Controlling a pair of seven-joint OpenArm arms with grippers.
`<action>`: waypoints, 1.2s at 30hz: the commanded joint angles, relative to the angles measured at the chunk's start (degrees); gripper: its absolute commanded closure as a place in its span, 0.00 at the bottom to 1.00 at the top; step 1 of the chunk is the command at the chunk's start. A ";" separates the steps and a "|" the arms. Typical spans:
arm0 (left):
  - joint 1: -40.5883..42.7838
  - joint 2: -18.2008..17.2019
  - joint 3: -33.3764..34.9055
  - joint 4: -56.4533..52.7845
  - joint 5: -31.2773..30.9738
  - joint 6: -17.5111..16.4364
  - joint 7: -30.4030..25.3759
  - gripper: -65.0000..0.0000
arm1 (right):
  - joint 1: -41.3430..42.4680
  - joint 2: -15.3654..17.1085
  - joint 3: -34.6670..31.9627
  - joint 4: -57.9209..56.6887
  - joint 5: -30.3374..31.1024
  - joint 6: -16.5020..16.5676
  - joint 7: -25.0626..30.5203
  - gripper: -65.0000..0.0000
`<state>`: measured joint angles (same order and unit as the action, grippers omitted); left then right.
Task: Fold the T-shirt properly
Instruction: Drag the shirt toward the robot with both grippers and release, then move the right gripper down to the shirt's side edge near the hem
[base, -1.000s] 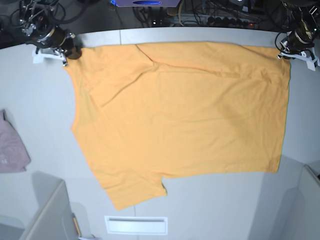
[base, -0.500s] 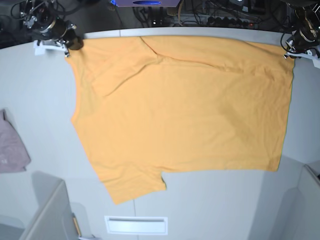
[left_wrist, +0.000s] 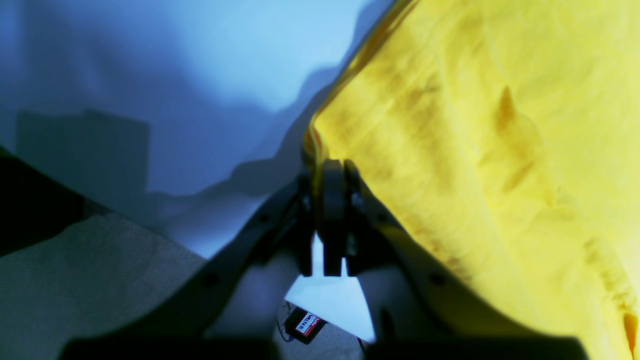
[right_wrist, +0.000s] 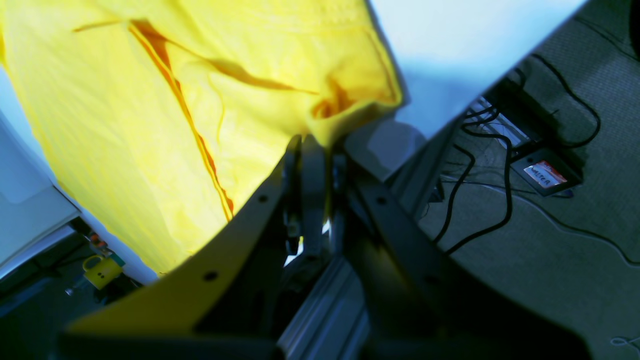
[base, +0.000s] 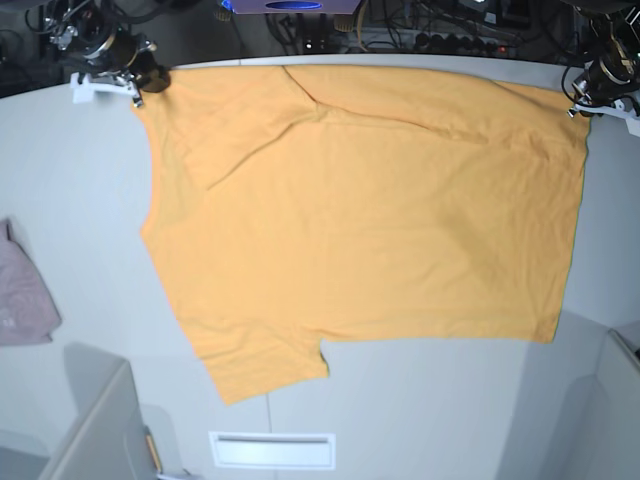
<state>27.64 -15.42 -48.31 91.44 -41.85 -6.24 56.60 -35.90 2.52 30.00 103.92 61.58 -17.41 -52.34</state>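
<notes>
My left claw (left_wrist: 327, 165) is pinched tight on a corner hem of the T-shirt (base: 370, 210), with a thin fold of yellow cloth caught between the closed jaws. My right claw (right_wrist: 312, 142) is closed the same way on the opposite far corner, where the fabric bunches into a small puckered lip just above the jaws. From there the shirt spreads flat over the pale surface (base: 80, 150), its far edge at the back rim and one sleeve pointing toward the near side. I judge it light and limp, so it will sag and wrinkle if lifted unevenly; the hems and corners are the firmest places to grip. A small pink cloth (base: 22, 295) lies well apart at the side.
</notes>
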 joint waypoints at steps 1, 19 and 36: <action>0.27 -1.06 -0.61 1.00 -0.22 -0.40 -0.47 1.00 | -0.28 0.68 0.20 1.00 0.97 0.49 -0.19 1.00; 0.98 -0.71 -7.20 9.79 -0.48 -0.40 -0.29 0.13 | 0.43 0.86 9.78 7.51 0.97 0.49 0.25 0.55; -7.55 -1.85 -5.18 15.42 -0.05 -0.40 -0.20 0.65 | 38.49 10.62 -2.00 -16.23 -15.21 7.17 0.25 0.54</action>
<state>19.84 -16.23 -52.97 105.93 -42.06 -6.48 57.56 2.13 12.51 28.03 86.70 45.78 -9.91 -52.47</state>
